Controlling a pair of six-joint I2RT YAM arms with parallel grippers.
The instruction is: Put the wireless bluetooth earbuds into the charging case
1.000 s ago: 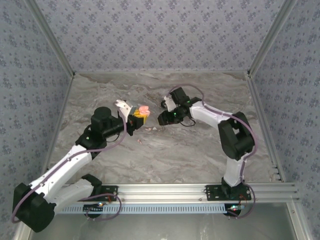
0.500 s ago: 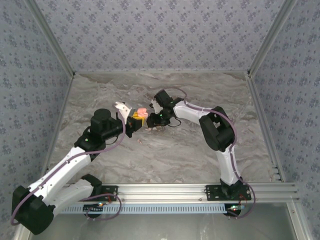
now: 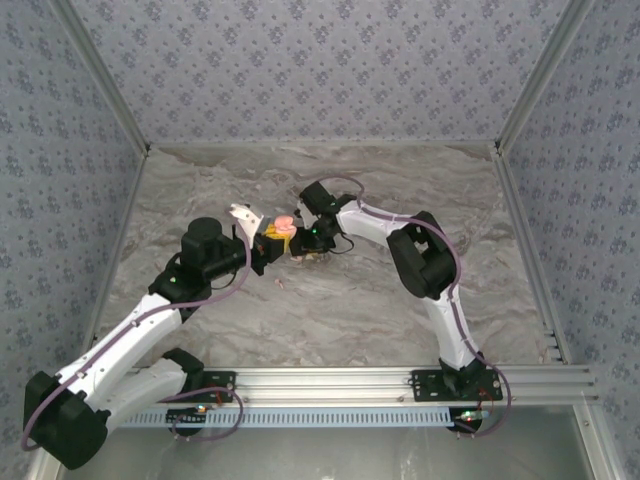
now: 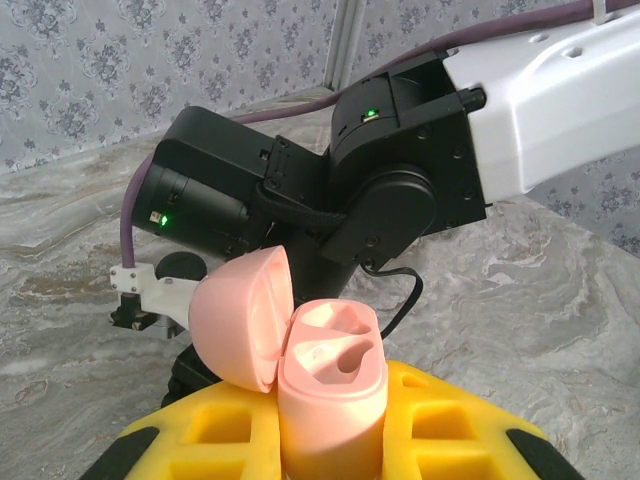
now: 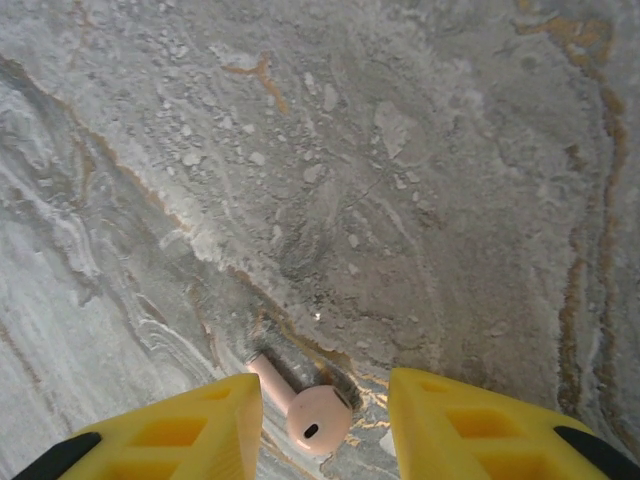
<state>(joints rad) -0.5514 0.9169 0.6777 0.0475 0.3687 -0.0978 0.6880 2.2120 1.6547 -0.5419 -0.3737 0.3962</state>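
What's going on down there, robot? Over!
Left gripper shut on open pink charging case. Right gripper open, straddling a pink earbud lying on the table. Nothing in the way.

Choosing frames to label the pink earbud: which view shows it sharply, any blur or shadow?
Right wrist view: pink earbud crisp, framed by the open right hand, dark shadow beside it. Left wrist view: open pink case sharp, no harsh glare. Top view: evenly lit, earbud too small to tell.

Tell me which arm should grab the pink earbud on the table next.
Right. The right hand is open, its fingers on either side of the pink earbud lying on the table. The left hand is occupied, holding the open charging case upright.
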